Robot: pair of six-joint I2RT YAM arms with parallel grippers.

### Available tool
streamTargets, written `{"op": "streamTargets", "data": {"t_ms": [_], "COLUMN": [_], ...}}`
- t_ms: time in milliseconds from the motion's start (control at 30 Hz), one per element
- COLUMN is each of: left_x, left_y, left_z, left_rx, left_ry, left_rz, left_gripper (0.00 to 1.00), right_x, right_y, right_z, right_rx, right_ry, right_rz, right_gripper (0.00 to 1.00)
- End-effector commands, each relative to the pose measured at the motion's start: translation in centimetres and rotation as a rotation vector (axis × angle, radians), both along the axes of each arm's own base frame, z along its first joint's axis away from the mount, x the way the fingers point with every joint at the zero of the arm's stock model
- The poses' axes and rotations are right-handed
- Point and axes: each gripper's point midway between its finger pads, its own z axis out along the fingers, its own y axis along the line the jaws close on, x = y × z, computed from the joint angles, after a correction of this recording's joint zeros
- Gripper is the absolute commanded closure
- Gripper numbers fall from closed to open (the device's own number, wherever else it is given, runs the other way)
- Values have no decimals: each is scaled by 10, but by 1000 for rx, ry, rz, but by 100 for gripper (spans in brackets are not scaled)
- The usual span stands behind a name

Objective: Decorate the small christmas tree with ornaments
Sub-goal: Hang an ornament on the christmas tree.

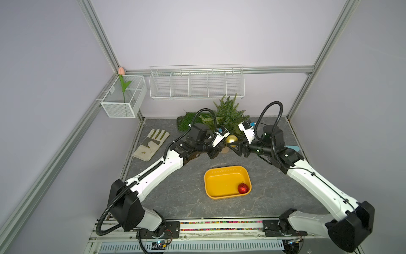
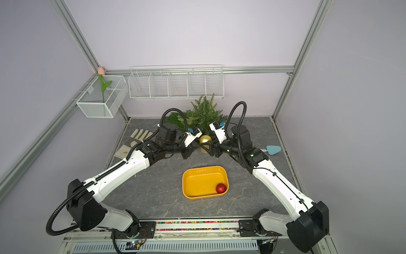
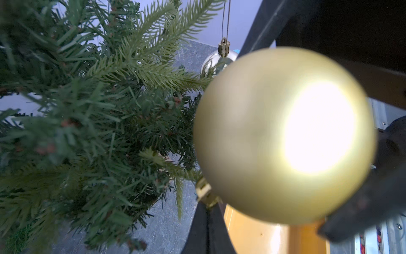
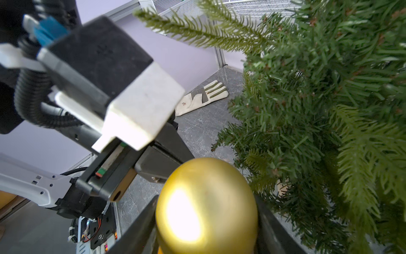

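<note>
On the grey stone-patterned surface (image 1: 175, 193), nearest the arm bases, a yellow rounded rectangular plastic tray (image 1: 219, 183) is seen. A ribbed glossy red ball ornament (image 1: 243, 188) is held in the tray's near right corner, touching the wall.

Beyond the tray, the two arms are brought together in front of the small green artificial christmas tree (image 1: 228, 114). A matte gold ball ornament (image 1: 231, 139) is clamped between the two dark fingers of the right end effector (image 4: 206, 198), which are spread to the ball's width and pressed on opposite sides of it. The ball is held off the surface, just beside the tree's near lower branches. The left end effector (image 3: 207, 217) is fully closed, and its tip is placed at the ball's small gold cap; whether the cap or a hanging loop is pinched cannot be told.

Deeper in the branches, a shiny mirror-like silver ball ornament (image 3: 216, 64) is seen hanging by a thin thread.

A pale work glove (image 1: 151, 144) is laid to the left. A green artificial-grass mat (image 1: 186, 122) is spread just left of the tree. A light-blue flat object (image 2: 272, 150) is laid to the right.

A white wire rack with compartments (image 1: 196, 83) is mounted on the far wall. In the corner, a pink tulip (image 1: 121, 70) is stood in a white mesh basket (image 1: 123, 105).
</note>
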Motion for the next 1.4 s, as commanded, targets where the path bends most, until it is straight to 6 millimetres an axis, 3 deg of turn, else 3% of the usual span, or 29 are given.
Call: {"op": "streamTargets", "data": {"t_ms": [0, 300, 667, 967, 1100, 1167, 1367], "left_x": [1, 5, 4, 6, 7, 8, 11], "left_y": [4, 6, 5, 1, -1, -2, -1], "left_z": [3, 1, 13, 22, 23, 23, 22], "left_rx": [-26, -26, -47, -58, -61, -56, -47], "left_ry": [18, 42, 9, -21, -18, -20, -23], "left_rz": [12, 24, 14, -10, -12, -17, -4], "left_gripper": [100, 100, 100, 100, 100, 100, 100], "right_x": [11, 9, -7, -16, -20, -24, -29], "right_y": [-5, -21, -25, -25, -34, -39, -44], "right_z": [-3, -17, -35, -46, -38, -48, -39], "right_rx": [-43, -115, -58, 24, 26, 11, 25], "right_ry": [-1, 21, 75, 136, 119, 132, 98], "right_rz": [-49, -114, -120, -133, -165, -177, -185], "right_gripper": [80, 82, 78, 27, 17, 16, 15]}}
